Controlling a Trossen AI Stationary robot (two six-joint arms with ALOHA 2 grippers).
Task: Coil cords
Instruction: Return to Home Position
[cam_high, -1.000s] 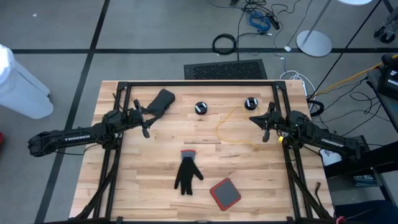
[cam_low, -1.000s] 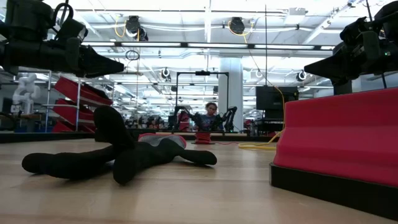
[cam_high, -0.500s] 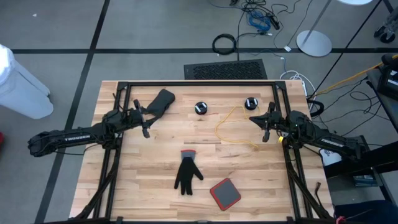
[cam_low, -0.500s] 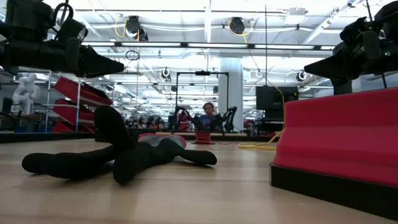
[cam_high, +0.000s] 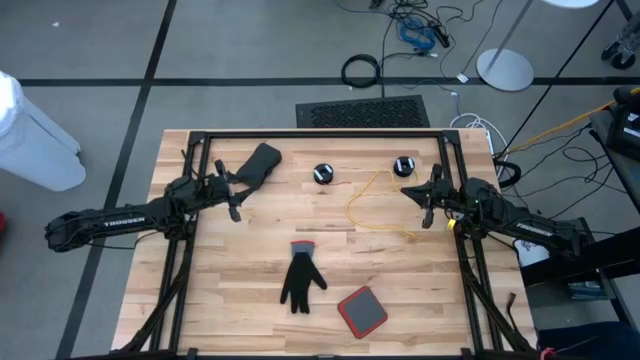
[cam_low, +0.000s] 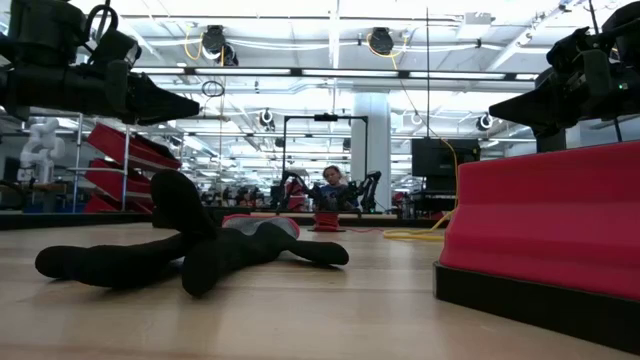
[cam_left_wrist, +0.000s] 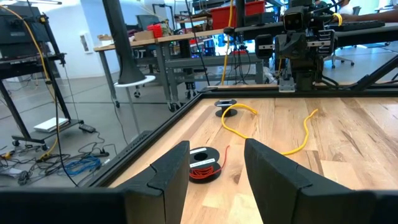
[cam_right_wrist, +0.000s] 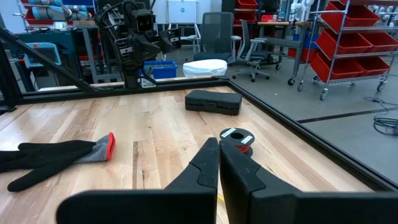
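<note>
Roughly halfway, I'd say: beyond the black fabric glove (cam_high: 300, 280) a small round black puck (cam_high: 322, 174) holds its red wire (cam_left_wrist: 200, 173) wound, the thin yellow cord (cam_high: 352, 205) sprawls loose there too, left gripper (cam_high: 234, 199) parted, right gripper (cam_high: 426, 204) clenched empty.

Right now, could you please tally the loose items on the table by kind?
Black spools: 2 (one wound with red wire)
Yellow cord: 1
Black glove with red cuff: 1
Black case: 1
Red pad: 1
Total: 6
Not counted: left gripper, open, and right gripper, shut, both raised.
</note>
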